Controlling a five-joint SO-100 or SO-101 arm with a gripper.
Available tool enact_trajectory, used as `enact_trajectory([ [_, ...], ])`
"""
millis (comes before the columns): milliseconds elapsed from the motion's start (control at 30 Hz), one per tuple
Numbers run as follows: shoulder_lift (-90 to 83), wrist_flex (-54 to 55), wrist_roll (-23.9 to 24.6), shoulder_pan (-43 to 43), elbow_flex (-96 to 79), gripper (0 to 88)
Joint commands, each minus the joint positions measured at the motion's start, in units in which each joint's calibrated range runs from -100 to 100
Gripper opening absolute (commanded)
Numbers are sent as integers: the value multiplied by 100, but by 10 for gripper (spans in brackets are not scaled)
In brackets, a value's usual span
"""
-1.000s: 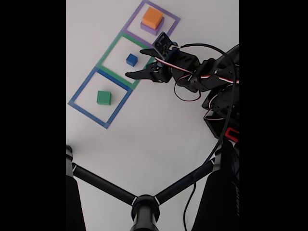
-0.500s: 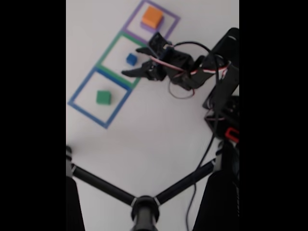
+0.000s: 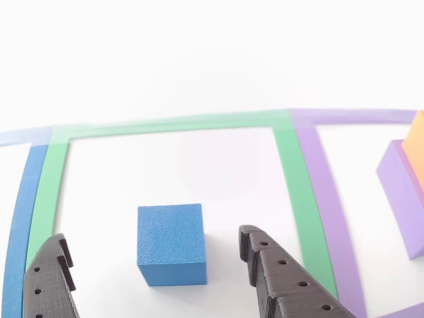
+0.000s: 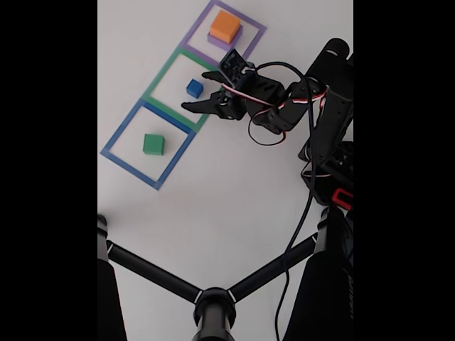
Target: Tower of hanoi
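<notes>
A small blue cube [image 4: 194, 88] [image 3: 171, 244] sits inside the green tape square [image 4: 158, 79] [image 3: 291, 172]. My gripper [image 4: 195, 90] [image 3: 151, 235] is open, low over that square, with one black finger on each side of the blue cube and the cube just ahead of the fingertips [image 3: 265, 258]. I see no contact with it. An orange cube [image 4: 225, 25] rests on a purple block [image 4: 232, 41] [image 3: 404, 199] in the purple tape square [image 4: 254, 44]. A green cube [image 4: 153, 144] lies in the blue tape square [image 4: 121, 135].
The arm's base and loose cables [image 4: 330, 163] stand at the right in the fixed view. A black three-legged stand [image 4: 213, 304] crosses the bottom. White table [image 4: 234, 206] lies between the squares and the stand.
The gripper has stayed open and shifted slightly left toward the blue cube. The arm behind it has shifted left, and its elbow now shows sharply bent. No cube has moved.
</notes>
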State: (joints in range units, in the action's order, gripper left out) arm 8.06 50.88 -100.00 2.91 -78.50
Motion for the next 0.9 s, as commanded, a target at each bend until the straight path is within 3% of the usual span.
enact_trajectory([
  [0,78,248,0,-185,223,272],
  [867,482,426,0,-329,405,160],
])
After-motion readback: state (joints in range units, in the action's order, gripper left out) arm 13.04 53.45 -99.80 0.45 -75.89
